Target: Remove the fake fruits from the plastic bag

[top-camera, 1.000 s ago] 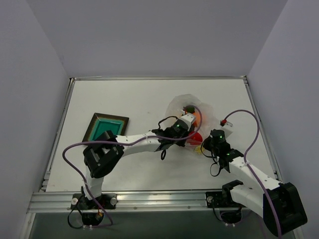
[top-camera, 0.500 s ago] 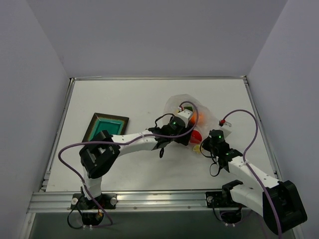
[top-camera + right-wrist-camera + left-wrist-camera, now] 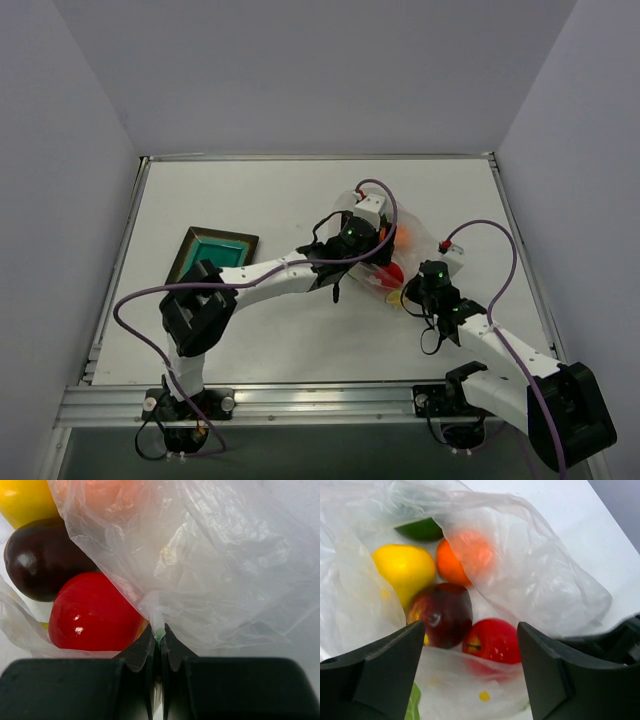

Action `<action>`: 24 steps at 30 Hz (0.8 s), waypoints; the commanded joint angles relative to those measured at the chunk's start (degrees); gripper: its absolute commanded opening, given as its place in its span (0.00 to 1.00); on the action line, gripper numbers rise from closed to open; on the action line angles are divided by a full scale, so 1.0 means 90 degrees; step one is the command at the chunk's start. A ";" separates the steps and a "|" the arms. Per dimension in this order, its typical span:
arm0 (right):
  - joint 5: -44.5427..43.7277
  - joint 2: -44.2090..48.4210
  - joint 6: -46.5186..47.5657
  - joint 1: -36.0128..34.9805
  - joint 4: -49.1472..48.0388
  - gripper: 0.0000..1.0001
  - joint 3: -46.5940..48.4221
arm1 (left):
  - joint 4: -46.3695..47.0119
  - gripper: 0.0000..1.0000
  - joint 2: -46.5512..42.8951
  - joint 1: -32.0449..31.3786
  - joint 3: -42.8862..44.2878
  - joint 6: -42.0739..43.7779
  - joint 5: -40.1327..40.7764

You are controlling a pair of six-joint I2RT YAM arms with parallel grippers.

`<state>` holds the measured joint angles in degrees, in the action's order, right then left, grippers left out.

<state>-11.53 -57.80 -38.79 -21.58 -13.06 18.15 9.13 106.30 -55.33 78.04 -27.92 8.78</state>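
Clear crinkly thin-film plastic bag [image 3: 415, 245] with small citrus-slice prints. In the top view it lies right of centre on the white table [image 3: 250, 200]. A glossy red ball [image 3: 393, 272] and an orange ball [image 3: 402, 236] show through the film. The left gripper [image 3: 376, 230] hangs over the bag's middle, and the right gripper [image 3: 412, 292] sits at its near edge. A dark square tray with teal centre [image 3: 212, 257] lies well apart to the left.

Left wrist view: the left gripper [image 3: 470, 630] is spread wide with nothing between its black fingers [image 3: 375, 675]. It is above the bag's mouth. The fake fruits are all inside the plastic bag [image 3: 545, 585]:
- a yellow pear [image 3: 405, 567]
- a green ball [image 3: 420, 529], half hidden by film
- the orange ball [image 3: 462, 557]
- a dark red-brown ball [image 3: 445, 614], touching the pear
- the red ball [image 3: 492, 640], just beside the dark one

Right wrist view: the right gripper [image 3: 160, 645] is closed tight, pinching a thin fold of the bag [image 3: 225, 555] between its fingertips. The red ball [image 3: 92, 612] sits just left of the pinch. The dark red-brown ball [image 3: 45, 560] touches it from above, and the yellow pear [image 3: 22, 497] is in the top corner. The orange ball [image 3: 95, 490] is blurred behind film.
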 commanded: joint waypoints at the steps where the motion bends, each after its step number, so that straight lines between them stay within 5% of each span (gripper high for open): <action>1: -0.0115 0.0075 0.0061 -0.0082 -0.0053 0.00 0.0014 | 0.0081 0.74 0.0433 0.0278 0.0566 -0.0111 0.0246; 5: -0.0125 0.0104 0.0061 -0.0092 -0.0063 0.00 0.0005 | -0.0514 0.83 0.0990 0.0434 0.1229 0.0055 -0.0202; 21: -0.0174 0.0084 0.0062 -0.0141 -0.0072 0.00 0.0014 | -0.0819 0.83 0.1812 0.0542 0.1554 0.0222 -0.0487; 24: -0.0164 0.0094 0.0071 -0.0131 -0.0063 0.00 0.0014 | -0.0702 0.67 0.1666 0.0542 0.1407 0.0222 -0.0496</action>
<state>-11.55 -57.63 -38.76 -22.57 -13.06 18.15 3.29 123.00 -50.54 89.25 -27.00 4.49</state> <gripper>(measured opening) 0.005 0.726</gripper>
